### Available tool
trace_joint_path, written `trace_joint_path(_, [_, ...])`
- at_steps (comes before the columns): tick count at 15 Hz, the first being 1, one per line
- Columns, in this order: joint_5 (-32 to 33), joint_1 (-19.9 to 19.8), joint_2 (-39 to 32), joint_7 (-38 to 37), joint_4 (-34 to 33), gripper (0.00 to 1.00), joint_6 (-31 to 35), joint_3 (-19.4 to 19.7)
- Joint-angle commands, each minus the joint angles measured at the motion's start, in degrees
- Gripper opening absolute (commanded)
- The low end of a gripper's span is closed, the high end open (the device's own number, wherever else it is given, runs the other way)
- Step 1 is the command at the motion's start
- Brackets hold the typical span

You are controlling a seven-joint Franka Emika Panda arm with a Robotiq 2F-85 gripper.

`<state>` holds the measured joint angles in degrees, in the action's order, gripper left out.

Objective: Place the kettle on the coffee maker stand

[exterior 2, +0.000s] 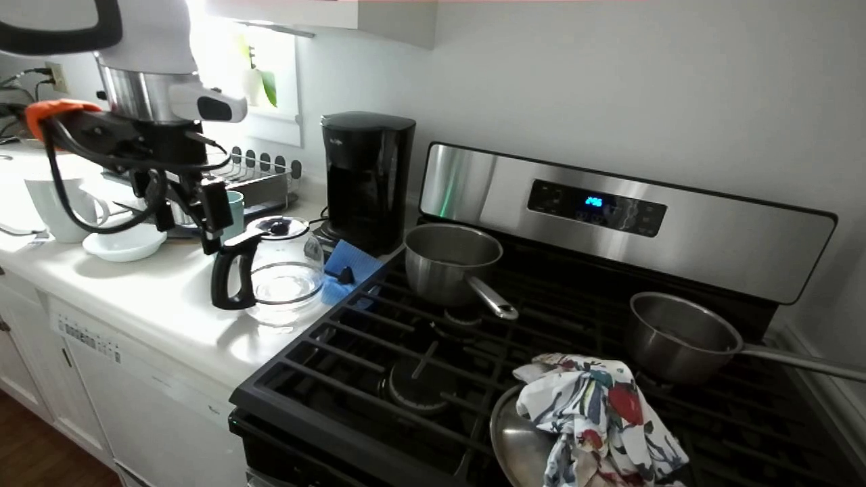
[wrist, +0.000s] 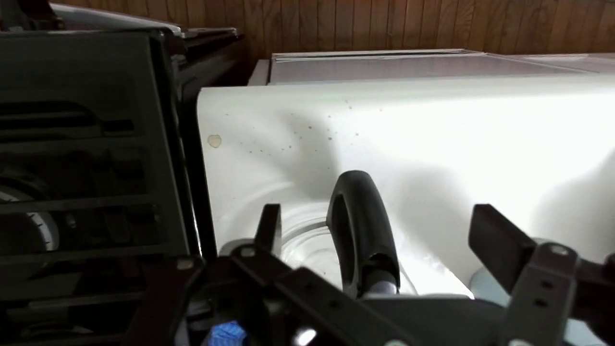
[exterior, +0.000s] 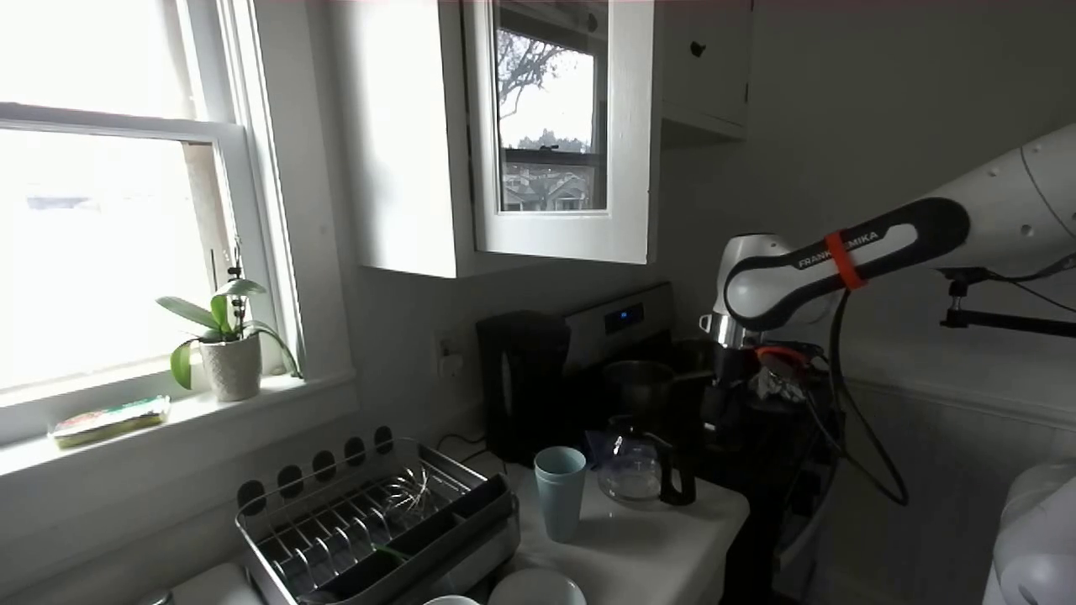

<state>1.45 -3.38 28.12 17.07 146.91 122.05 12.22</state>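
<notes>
Smooth, glossy glass kettle point(exterior 2: 287, 283)

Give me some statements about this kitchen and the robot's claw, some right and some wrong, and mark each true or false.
1. The gripper is open, and the handle of the kettle shows between its fingers in the wrist view. True.
2. The kettle already sits on the coffee maker stand. False: it stands on the counter.
3. A patterned cloth partly covers a metal pan or lid on the stove. True.
4. No light shows on the stove. False: its display glows blue.
5. In an exterior view, the cup stands between the dish rack and the kettle. True.
</notes>
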Motion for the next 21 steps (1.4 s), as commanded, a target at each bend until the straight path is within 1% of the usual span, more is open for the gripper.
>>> trace_joint_path(1, [-4.1,0.8,-5.4,0.0,-0.3,1.0,6.3,0.1])
trace_joint_path(3, [-5.4,0.9,-7.8,0.2,-0.2,1.0,9.6,-0.1])
trace_joint_path(6, [-9.4,2.1,-10.6,2.9,-0.5,1.0,13.2,0.3])
trace_joint_path(9, [-12.4,2.8,-13.4,4.4,-1.2,1.0,15.0,0.1])
trace_joint_path(10, [-13.0,2.9,-14.1,4.8,-1.2,0.98,15.5,0.0])
trace_joint_path(12, [-14.0,2.8,-15.5,5.7,-1.5,0.82,15.9,0.0])
trace_joint_path(13, [-14.2,2.7,-16.0,6.2,-1.5,0.69,16.3,0.0])
trace_joint_path(14, [-14.8,2.6,-16.5,6.9,-1.6,0.6,16.3,0.1])
trace_joint_path(17, [-15.9,2.3,-17.7,8.2,-1.7,0.39,16.4,0.1])
trace_joint_path(18, [-16.0,2.2,-17.9,8.5,-1.7,0.44,16.4,0.1])
trace_joint_path(19, [-16.1,2.0,-18.1,8.8,-1.8,0.75,16.3,0.1])
trace_joint_path(20, [-16.1,1.8,-18.3,9.1,-1.9,0.71,16.2,0.1])
trace_joint_path(21, [-16.3,1.7,-18.4,9.4,-1.9,0.71,16.2,0.1])
